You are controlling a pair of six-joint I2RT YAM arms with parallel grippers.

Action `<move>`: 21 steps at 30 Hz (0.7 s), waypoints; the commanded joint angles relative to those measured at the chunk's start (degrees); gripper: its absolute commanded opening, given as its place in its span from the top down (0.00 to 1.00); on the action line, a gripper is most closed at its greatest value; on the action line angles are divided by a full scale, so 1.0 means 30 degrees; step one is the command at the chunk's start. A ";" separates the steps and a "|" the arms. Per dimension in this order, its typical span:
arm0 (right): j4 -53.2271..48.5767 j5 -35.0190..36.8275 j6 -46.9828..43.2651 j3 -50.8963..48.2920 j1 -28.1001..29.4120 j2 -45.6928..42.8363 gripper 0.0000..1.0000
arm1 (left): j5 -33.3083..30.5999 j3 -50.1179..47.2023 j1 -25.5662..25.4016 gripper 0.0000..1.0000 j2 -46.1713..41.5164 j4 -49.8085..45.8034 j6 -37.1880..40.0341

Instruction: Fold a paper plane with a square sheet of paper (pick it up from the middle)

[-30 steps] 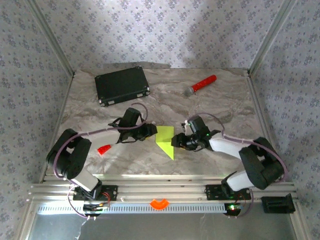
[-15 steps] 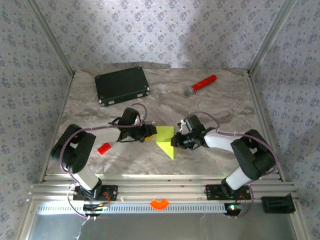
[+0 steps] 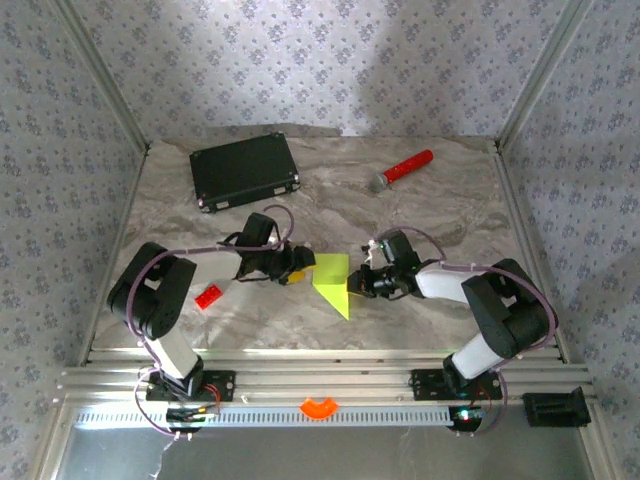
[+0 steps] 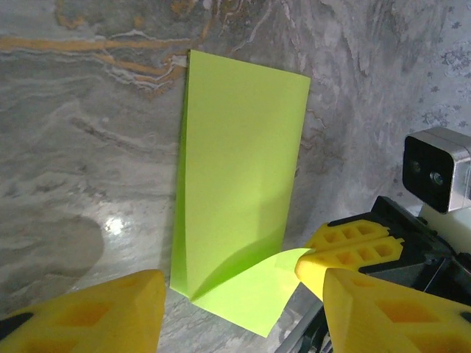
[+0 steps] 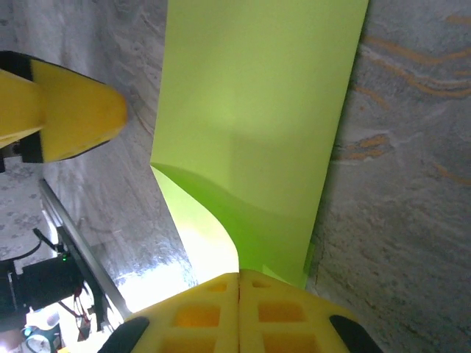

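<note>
- The square sheet of paper (image 3: 333, 283) is found on the table (image 3: 450, 220), between the two grippers.
- Right gripper (image 5: 239, 283): jaws are pressed together, pinching a lifted corner, presumably so the flap can be carried over into a fold.
- Left gripper (image 4: 243, 287): jaws are spread and nothing is held. It is likely poised to pin the sheet.
- The sheet is seen as plain lime paper, doubled into a narrow oblong, with one layer curled up.

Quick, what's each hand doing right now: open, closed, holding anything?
Left hand: open, holding nothing.
Right hand: closed, pinching the edge of the green paper.
</note>
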 commanded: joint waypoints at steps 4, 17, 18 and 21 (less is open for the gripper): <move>0.1890 -0.1462 0.0223 -0.1015 -0.0603 -0.0639 0.93 | 0.0911 0.1358 -0.0001 0.40 0.0591 -0.1193 0.1178; 0.2823 -0.1978 0.0414 -0.2074 -0.1430 -0.0755 0.93 | 0.1982 0.2513 -0.0595 0.42 0.2033 -0.1244 0.1390; 0.2888 -0.1989 0.0400 -0.2183 -0.1461 -0.0761 0.93 | 0.2079 0.2618 -0.0657 0.44 0.2119 -0.1215 0.1397; 0.3136 -0.1975 0.0456 -0.2390 -0.1573 -0.0731 0.93 | 0.2459 0.2888 -0.0780 0.49 0.2487 -0.1063 0.1365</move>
